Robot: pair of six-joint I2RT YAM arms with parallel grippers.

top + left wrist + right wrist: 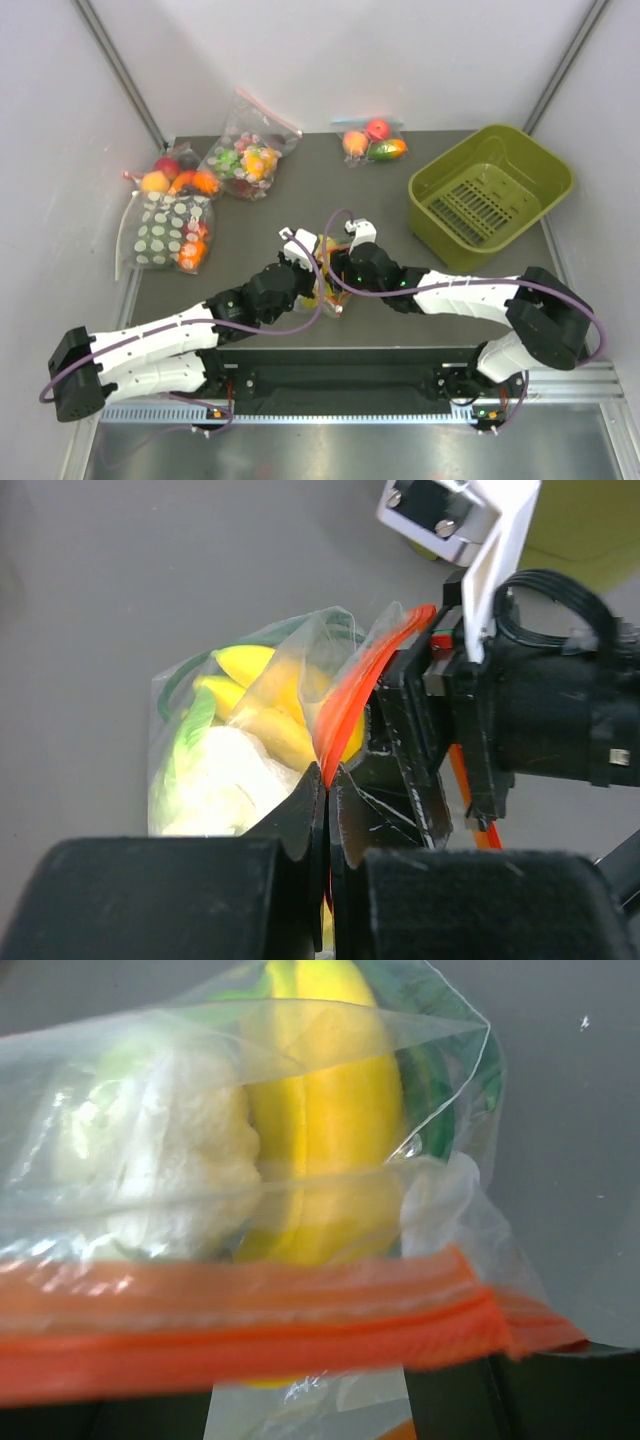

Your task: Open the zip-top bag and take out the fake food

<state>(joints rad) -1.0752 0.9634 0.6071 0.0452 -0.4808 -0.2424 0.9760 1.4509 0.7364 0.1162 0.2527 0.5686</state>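
The zip-top bag (322,293) lies at the table's middle, between my two grippers. Through its clear plastic I see the fake food: yellow bananas (265,695) (325,1110) and a pale green-white cauliflower head (215,780) (160,1160). My left gripper (329,780) (316,272) is shut on the bag's red-orange zip strip (365,675), which rises from its tips. My right gripper (336,272) (435,760) sits just to the right, against the same edge. In the right wrist view the strip (250,1330) runs across in front of the right gripper (305,1410). Its fingers (500,1400) stand wide apart, open.
A green basket (490,190) stands at the back right. A white-dotted bag (165,235) and a bag of fruit (175,178) lie at the left edge. A bag of multicolour pieces (245,155) and a small fruit bag (372,140) lie at the back.
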